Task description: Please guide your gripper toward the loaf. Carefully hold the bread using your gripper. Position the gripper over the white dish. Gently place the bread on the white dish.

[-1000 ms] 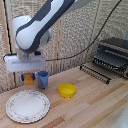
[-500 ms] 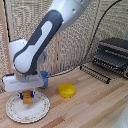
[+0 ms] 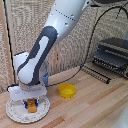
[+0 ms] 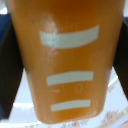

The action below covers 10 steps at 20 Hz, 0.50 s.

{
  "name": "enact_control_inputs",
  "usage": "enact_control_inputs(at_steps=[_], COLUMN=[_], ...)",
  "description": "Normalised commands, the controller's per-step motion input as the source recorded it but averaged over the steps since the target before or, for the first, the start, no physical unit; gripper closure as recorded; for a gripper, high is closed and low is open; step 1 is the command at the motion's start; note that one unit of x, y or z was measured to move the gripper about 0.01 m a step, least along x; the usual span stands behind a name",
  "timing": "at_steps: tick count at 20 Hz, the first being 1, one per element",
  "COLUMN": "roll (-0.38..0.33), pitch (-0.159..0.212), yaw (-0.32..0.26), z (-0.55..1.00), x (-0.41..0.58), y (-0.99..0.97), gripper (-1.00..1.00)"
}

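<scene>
Since the earlier pictures we see the arm (image 3: 47, 45) swing down from above the table, so the gripper (image 3: 31, 103) now sits low over the white dish (image 3: 15, 114). The bread (image 3: 32, 106), earlier carried high, now hangs between the fingers, at or just above the plate's surface; contact is unclear. The blue cup (image 3: 45, 77) behind is now mostly hidden.

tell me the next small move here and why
Probably open the end effector and let go: the bread sits low between its fingers right over the white dish, and the wrist view shows the dish's rim just beneath the bread.
</scene>
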Motion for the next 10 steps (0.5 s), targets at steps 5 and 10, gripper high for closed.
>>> enact_control_inputs(at_steps=[5, 10], roll=[-0.002, 0.029], pitch=[-0.094, -0.066], yaw=[0.006, -0.005], z=[0.19, 0.34], x=[0.010, 0.007], y=[-0.02, -0.15], gripper=[-1.00, -1.00])
